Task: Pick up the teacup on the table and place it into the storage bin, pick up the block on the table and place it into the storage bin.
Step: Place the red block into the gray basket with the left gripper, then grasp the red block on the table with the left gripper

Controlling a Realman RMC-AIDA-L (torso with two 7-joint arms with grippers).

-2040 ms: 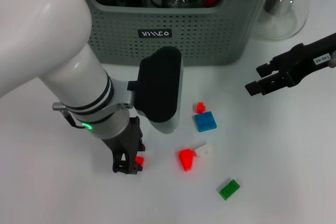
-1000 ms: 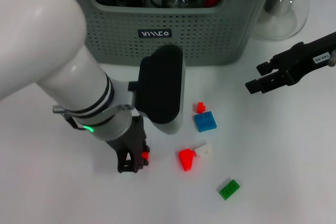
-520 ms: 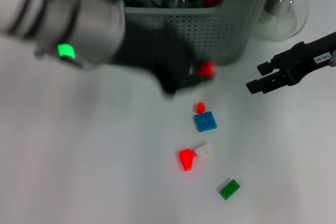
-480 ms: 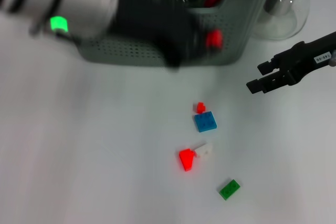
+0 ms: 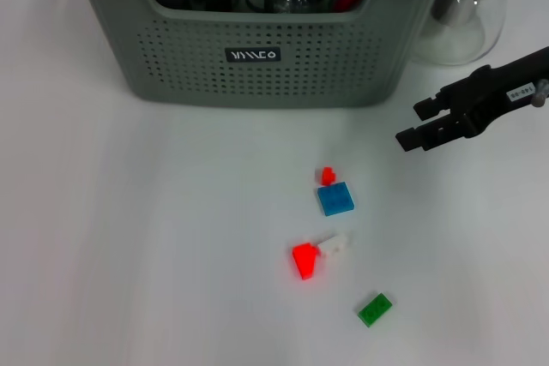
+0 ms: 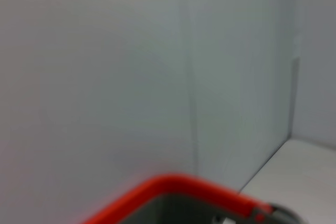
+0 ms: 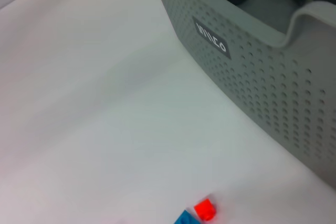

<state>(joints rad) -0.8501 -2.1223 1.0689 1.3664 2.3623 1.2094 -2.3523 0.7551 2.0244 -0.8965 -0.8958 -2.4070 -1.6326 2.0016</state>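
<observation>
The storage bin point(image 5: 257, 49) sits at the far side of the tabletop point(image 5: 129, 237), already w/ dark glassware and a red piece visible inside; teacups look done, so by my read the block step is in hand. Blocks left on the tabletop, all in a loose trail in front of the bin: small red block point(image 5: 327, 176) just beside the blue block point(image 5: 335, 200), then a red wedge block point(image 5: 304, 260) touching a white block point(image 5: 334, 246), and a green block point(image 5: 375, 309) nearest the robot. Left tool isn't in head view; its wrist view shows only a wall and a red-edged rim, its fingers are a little apart and opening, can't tell whether it carries anything. Right tool point(image 5: 410, 124) hovers above the tabletop right of the blocks, near the clear glass pot point(image 5: 463, 15), fingers parted wide, nothing between them. Next move prob. calls for one arm to drop over a block, e.g. the small red or blue one, line fingers across it, close, lift over the bin's cut-down front rim and release inside.
</observation>
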